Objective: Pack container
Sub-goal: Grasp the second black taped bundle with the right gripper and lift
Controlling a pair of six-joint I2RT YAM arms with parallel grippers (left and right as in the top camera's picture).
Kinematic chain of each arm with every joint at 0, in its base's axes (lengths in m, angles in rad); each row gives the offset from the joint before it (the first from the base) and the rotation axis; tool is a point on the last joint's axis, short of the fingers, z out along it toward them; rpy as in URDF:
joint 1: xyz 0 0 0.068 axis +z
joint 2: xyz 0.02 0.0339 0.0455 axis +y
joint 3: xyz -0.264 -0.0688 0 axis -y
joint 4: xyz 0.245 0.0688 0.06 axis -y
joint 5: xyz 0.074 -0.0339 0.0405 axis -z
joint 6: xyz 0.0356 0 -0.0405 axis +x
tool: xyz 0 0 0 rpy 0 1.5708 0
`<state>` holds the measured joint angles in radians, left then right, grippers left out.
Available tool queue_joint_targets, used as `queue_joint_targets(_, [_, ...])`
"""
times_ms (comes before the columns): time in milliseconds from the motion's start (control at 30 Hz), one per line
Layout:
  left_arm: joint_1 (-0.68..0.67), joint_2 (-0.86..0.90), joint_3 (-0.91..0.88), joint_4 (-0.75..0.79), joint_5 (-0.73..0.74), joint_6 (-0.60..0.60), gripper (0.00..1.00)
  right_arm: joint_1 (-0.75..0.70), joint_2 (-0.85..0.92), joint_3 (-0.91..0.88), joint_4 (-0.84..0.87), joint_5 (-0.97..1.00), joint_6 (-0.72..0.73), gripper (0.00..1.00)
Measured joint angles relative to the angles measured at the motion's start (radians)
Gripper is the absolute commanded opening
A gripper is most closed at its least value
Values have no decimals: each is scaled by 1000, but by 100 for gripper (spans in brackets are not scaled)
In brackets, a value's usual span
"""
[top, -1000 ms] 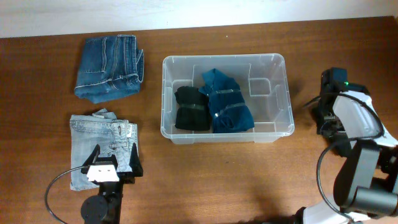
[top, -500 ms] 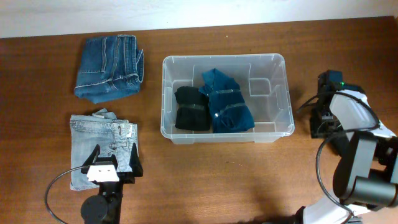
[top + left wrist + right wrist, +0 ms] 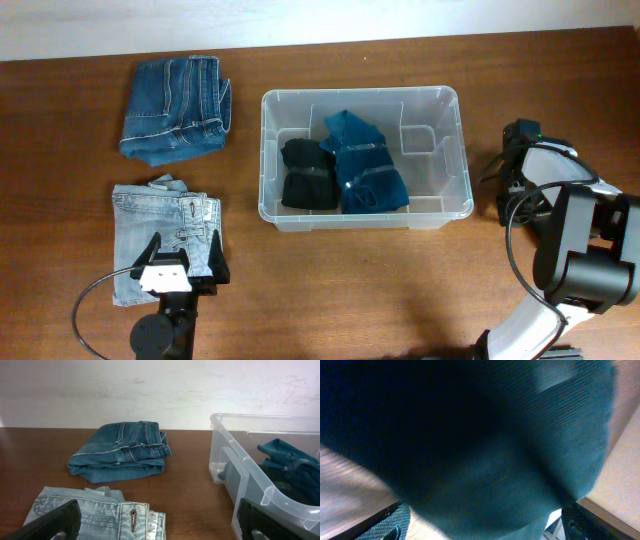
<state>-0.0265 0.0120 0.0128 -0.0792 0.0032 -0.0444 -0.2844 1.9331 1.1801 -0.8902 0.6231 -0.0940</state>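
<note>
The clear container [image 3: 452, 150] stands mid-table and holds a folded black garment [image 3: 307, 175] beside a teal garment [image 3: 366, 168]. In the left wrist view its near wall [image 3: 250, 482] is at the right. Light blue jeans [image 3: 160, 232] lie folded at the front left. My left gripper [image 3: 183, 252] hovers open over their near edge, one finger on each side [image 3: 157, 529]. Dark blue jeans [image 3: 175, 120] lie folded at the back left. My right arm [image 3: 545, 170] is folded up right of the container. In its wrist view the right gripper [image 3: 485, 532] is open, with a blurred dark teal mass filling the frame.
A pale wall [image 3: 160, 390] runs along the far edge of the brown wooden table [image 3: 330, 290]. A black cable [image 3: 85, 310] loops beside the left arm's base at the front edge. Bare wood separates the jeans from the container.
My right arm has drawn in and turned a little toward the container, and its jaws have widened. The left arm and all the clothes have stayed put.
</note>
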Motion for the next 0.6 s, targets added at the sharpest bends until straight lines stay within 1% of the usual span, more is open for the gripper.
queue_joint_targets(300, [0,0,0,0,0,0,99,-95,22,2,51,39,-13,89])
queue_joint_targets(333, [0,0,0,0,0,0,99,-100,23,2,63,45,-14,92])
queue_joint_targets(367, [0,0,0,0,0,0,99,-103,24,2,78,50,-14,93])
queue_joint_targets(533, [0,0,0,0,0,0,99,-107,25,3,174,68,-19,91])
queue_joint_targets(600, [0,0,0,0,0,0,99,-107,27,3,206,68,-43,91])
